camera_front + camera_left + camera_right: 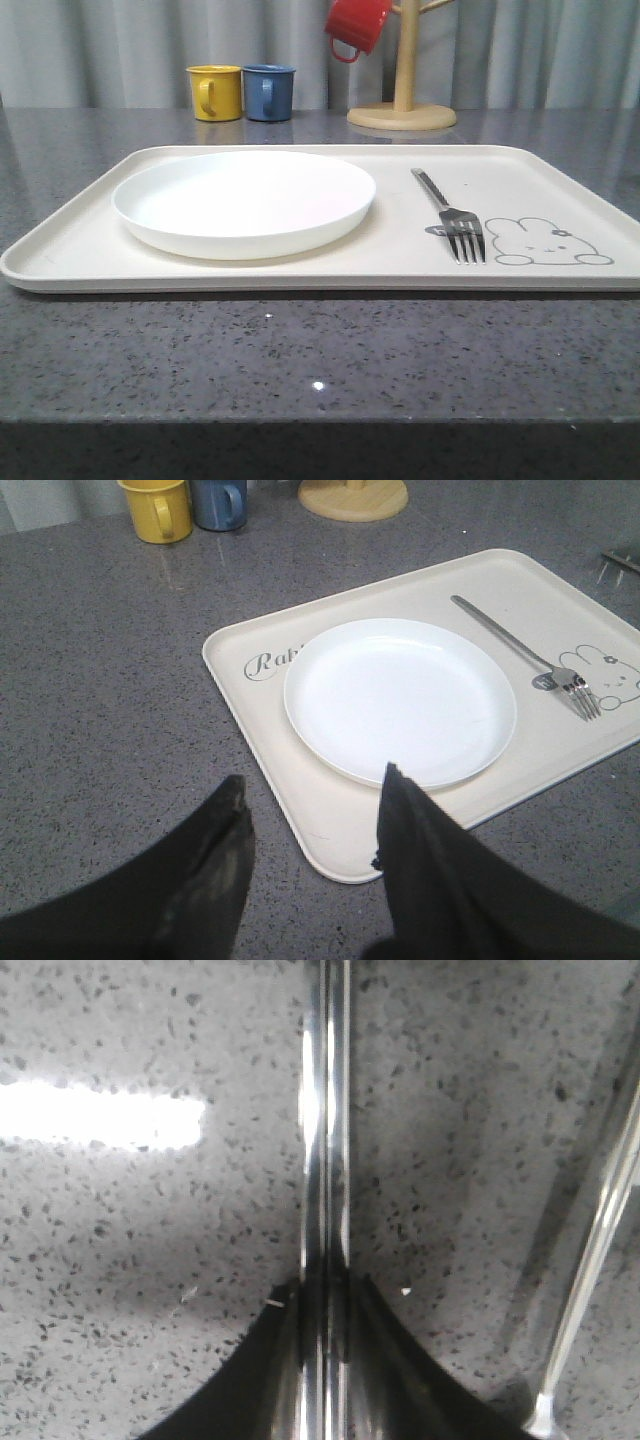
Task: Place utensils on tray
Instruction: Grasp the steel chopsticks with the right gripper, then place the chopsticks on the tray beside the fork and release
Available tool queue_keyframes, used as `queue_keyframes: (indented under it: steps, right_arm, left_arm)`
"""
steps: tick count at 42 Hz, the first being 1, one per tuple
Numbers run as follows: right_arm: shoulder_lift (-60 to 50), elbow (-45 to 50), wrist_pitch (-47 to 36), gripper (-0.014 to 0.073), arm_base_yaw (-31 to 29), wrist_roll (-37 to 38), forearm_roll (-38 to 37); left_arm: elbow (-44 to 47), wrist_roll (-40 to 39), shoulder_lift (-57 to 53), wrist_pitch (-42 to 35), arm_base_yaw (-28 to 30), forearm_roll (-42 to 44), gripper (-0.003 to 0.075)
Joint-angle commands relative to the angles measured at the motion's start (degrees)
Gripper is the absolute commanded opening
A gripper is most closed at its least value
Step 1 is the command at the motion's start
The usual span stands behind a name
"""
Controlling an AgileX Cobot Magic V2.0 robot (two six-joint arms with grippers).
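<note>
Nearest to us in the front view, a dark speckled stone counter [320,360] stretches across. On it lies the cream tray [70,262], its long side running left to right. On the tray's left half sits a round white plate [244,201]. To the right of the plate, the fork [449,213] lies flat on the tray, its long axis running near to far with a slight slant: the tines point toward us, just beside the grey rabbit drawing [545,243], and the handle points away.

From our left wrist camera, the left gripper [310,815] hangs above the tray's near edge and the counter, its two dark fingers [215,850] spread apart and holding nothing.

From our right wrist camera, the right gripper [322,1285] is closed tightly on the chopsticks [326,1120], two slim shiny rods pressed side by side, their length running straight out from between the fingers above the counter. Beside them another thin silver handle [600,1240] lies on the counter; we cannot tell which utensil it is.

Farthest back stand a yellow cup [216,92], a blue cup [268,92], and a wooden cup stand [403,100] with a red cup [357,26] hanging from it.
</note>
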Motion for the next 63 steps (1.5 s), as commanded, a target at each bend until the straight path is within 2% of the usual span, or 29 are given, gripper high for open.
queue_keyframes:
  steps: [1, 7, 11, 17, 27, 33, 43, 63]
  right_arm:
    - [-1.9, -1.5, 0.5, 0.0037, -0.3, -0.8, 0.6]
    - [-3.0, -4.2, 3.6, 0.0037, -0.3, -0.7, 4.4]
    - [-4.5, -7.6, 6.2, 0.0038, 0.4, -0.2, 9.8]
    - [-6.8, -12.7, 8.8, 0.0038, 5.5, 2.7, 14.6]
    - [-6.5, -16.6, 7.5, 0.0053, 19.8, 18.0, 12.5]
    - [-3.8, -16.6, 6.9, 0.0064, 24.5, 26.9, 10.0]
    - [2.2, -16.6, 8.1, 0.0064, 25.4, 29.9, 9.9]
    - [7.5, -16.6, 10.2, 0.0064, 25.4, 30.2, 8.1]
  left_arm:
    - [-1.5, 0.0, 0.3, -4.2, -0.5, -0.9, 0.0295]
    - [-1.5, 0.0, 0.3, -4.2, -0.5, -0.9, 0.0295]
    - [-1.5, 0.0, 0.3, -4.2, -0.5, -0.9, 0.0295]
    - [-1.5, 0.0, 0.3, -4.2, -0.5, -0.9, 0.0295]
    - [-1.5, 0.0, 0.3, -4.2, -0.5, -0.9, 0.0295]
    - [-1.5, 0.0, 0.3, -4.2, -0.5, -0.9, 0.0295]
    - [-1.5, 0.0, 0.3, -4.2, -0.5, -0.9, 0.0295]
    - [-1.5, 0.0, 0.3, -4.2, -0.5, -0.9, 0.0295]
